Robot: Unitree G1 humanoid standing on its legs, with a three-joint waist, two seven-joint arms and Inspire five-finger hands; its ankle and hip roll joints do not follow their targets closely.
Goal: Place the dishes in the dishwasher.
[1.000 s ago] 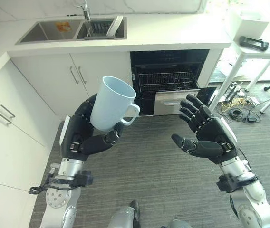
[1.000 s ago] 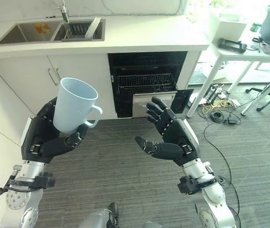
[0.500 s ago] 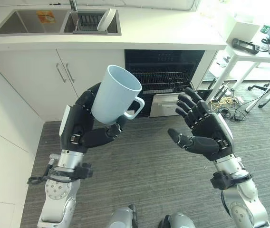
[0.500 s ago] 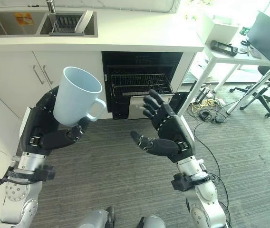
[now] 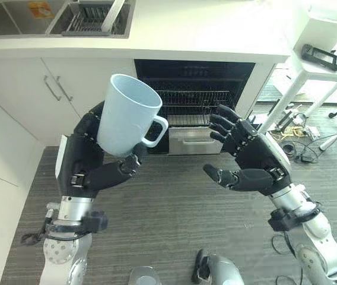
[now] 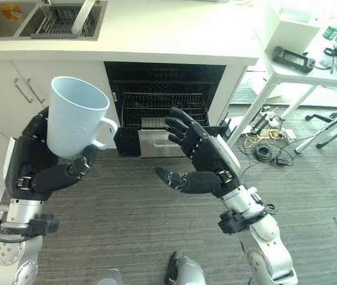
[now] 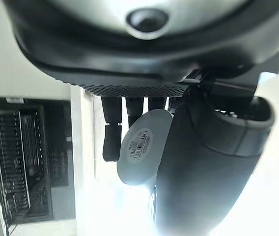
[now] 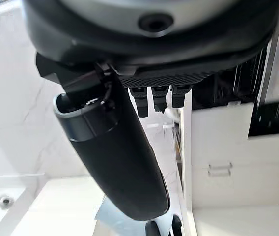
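A pale blue mug (image 5: 128, 116) stands upright in my left hand (image 5: 88, 163), whose fingers and thumb are curled round its lower body; its handle points toward the dishwasher. The mug's round base (image 7: 142, 152) appears past the fingers in the left wrist view. My right hand (image 5: 251, 163) is raised beside it, open and holding nothing, palm toward the mug. Straight ahead, the dishwasher (image 5: 201, 98) sits open under the counter, with its wire rack (image 5: 192, 101) visible and a lower drawer (image 5: 195, 139) pulled out.
White cabinet doors (image 5: 56, 92) stand left of the dishwasher. A sink with a dish rack (image 5: 91, 15) and a plate (image 5: 113, 13) sits in the counter above. A white desk (image 5: 328, 65), cables and chair legs are at the right. Grey carpet (image 5: 174, 219) lies below.
The camera has shifted, so the dishwasher now lies more directly ahead. Both hands keep their pose, the left still holding the mug and the right still open.
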